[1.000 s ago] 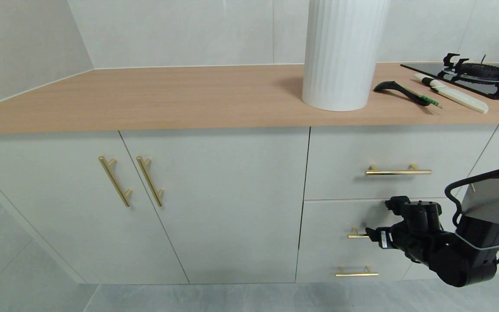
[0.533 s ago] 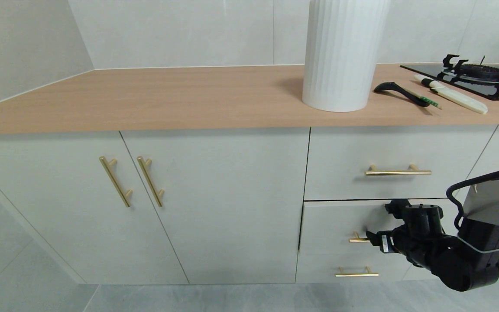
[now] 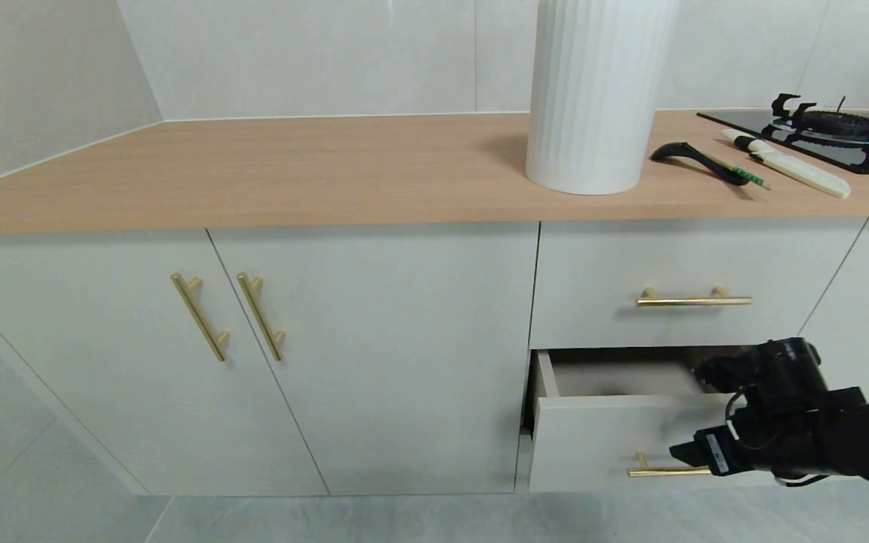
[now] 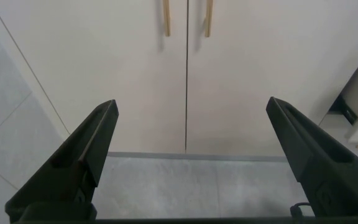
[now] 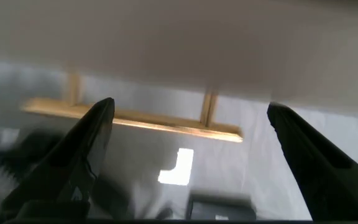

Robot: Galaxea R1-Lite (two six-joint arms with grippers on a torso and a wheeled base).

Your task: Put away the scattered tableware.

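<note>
Wood countertop (image 3: 291, 166) holds a black ladle (image 3: 695, 157) and a white knife (image 3: 804, 177) by the hob (image 3: 834, 124), so I'd leave the part-open 2nd drawer (image 3: 600, 441) as it is and lift away from its handle (image 3: 664, 471), which my spread right gripper (image 5: 186, 115) seems to straddle; left gripper (image 4: 191, 155) gapes too.
</note>
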